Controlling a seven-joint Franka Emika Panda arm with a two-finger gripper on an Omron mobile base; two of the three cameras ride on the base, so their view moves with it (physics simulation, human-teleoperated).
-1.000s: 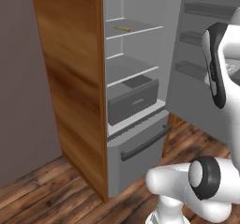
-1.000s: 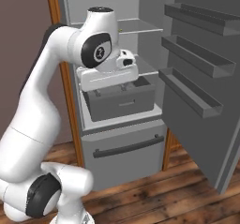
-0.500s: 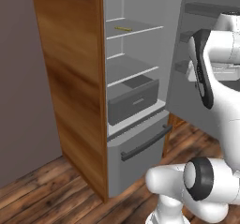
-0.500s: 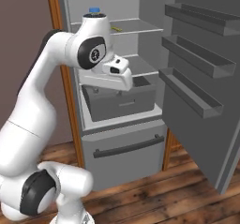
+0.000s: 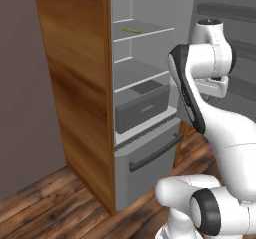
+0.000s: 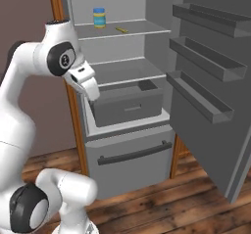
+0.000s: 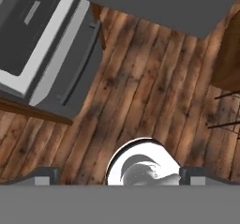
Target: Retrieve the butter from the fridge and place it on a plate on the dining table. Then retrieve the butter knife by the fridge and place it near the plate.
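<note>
Butter [image 6: 121,30] lies on the top shelf [image 6: 132,28] of the open fridge [image 6: 127,125], and you can see it there in the left base view too [image 5: 131,30]. A blue-lidded jar [image 6: 99,17] stands near it on that shelf. Your tool [image 7: 119,177] points down at the wood floor [image 7: 140,92] in front of the fridge, its tips wide apart and holding nothing.

A wooden side panel [image 5: 80,93] stands against a plain grey-brown wall [image 5: 25,83], above a dark, knotty wood-plank floor [image 6: 162,203].
</note>
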